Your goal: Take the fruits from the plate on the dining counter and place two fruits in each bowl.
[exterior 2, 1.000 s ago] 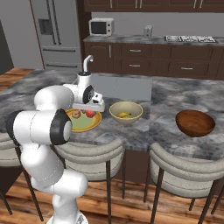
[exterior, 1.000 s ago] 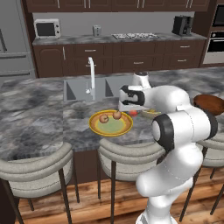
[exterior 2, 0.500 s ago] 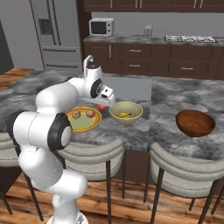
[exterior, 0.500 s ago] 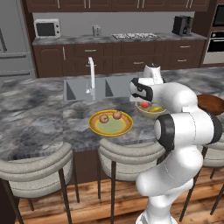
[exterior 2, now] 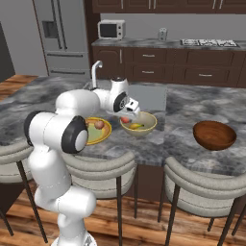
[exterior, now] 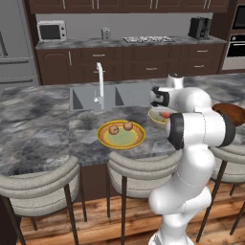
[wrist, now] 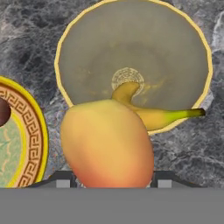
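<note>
Taking the cream bowl [exterior 2: 138, 124] as landmark: to its left on the dining counter [exterior 2: 192, 103] lies the plate [exterior: 121, 135], just beside the bowl but not touching it, with two round fruits [exterior: 128, 125] near its far rim. A banana [wrist: 155, 114] lies inside the bowl. Directly over the bowl's near rim hangs the gripper [exterior 2: 126, 118], its jaws clamped on an orange-red fruit [wrist: 107, 144] that fills the gap between them. To the bowl's right, well apart on the same counter, stands the dark wooden bowl [exterior 2: 214, 135].
</note>
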